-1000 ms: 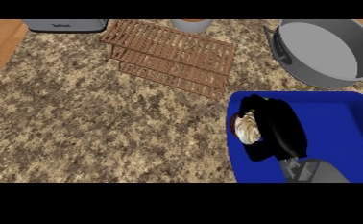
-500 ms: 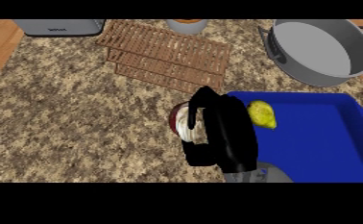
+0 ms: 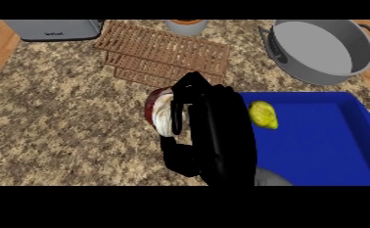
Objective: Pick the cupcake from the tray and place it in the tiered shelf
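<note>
One speckled counter [image 3: 65,124] carried everything, and on it, to the right of the right robot hand [image 3: 217,134], sat a blue tray [image 3: 318,144] with a single yellow item [image 3: 264,114] inside, just beside the hand's edge. Beyond the tray, up and to the right of the hand, a grey pot [image 3: 318,51] stood with nothing visible inside it. Directly beyond the fingertips lay the brown slatted tiered shelf [image 3: 162,53], with nothing on its slats. Past it, at the far edge, stood a small grey container with an orange top [image 3: 186,25], and far to the left a grey toaster [image 3: 54,29].

Compared with half a second before, the hand had moved only slightly further from the tray, towards the shelf; a second before, it had been over the tray itself.

Curled round the cupcake [image 3: 162,112], the black fingers and thumb held it at the hand's left side, above the counter, between tray and shelf, just short of the shelf's near edge. Its red wrapper and pale frosting showed between the fingers.
</note>
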You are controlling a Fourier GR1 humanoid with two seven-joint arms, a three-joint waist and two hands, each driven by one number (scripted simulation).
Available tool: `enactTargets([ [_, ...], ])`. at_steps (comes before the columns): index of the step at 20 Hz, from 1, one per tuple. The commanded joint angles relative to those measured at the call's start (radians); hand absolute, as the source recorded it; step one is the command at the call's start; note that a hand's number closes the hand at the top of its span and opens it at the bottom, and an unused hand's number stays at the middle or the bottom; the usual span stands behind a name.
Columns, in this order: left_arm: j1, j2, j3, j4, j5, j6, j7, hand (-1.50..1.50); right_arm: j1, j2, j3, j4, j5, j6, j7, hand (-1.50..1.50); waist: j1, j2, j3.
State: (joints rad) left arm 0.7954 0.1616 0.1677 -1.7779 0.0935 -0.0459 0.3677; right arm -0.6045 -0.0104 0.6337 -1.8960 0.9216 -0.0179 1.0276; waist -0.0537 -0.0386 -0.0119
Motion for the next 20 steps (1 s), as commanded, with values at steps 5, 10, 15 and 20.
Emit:
enactTargets([
  [5,-0.234,0.029,-0.006,-0.128,-0.008,-0.001,-0.123,0.0,-0.168,0.01,-0.04,0.05,0.094,0.062,0.132,1.5,-0.06,-0.011,-0.002],
  [10,-0.231,0.037,0.008,-0.134,0.0,-0.009,-0.126,0.0,-0.248,0.01,-0.091,0.102,0.093,0.093,0.153,1.5,-0.052,-0.002,0.0],
  [15,-0.238,0.026,0.004,-0.136,-0.001,-0.002,-0.123,0.0,-0.33,0.01,-0.14,0.146,0.082,0.123,0.162,1.5,-0.049,0.001,0.001],
  [20,-0.252,0.021,0.004,-0.129,-0.015,0.008,-0.134,0.0,-0.392,0.01,-0.187,0.231,0.111,0.159,0.159,1.5,-0.054,0.007,0.002],
])
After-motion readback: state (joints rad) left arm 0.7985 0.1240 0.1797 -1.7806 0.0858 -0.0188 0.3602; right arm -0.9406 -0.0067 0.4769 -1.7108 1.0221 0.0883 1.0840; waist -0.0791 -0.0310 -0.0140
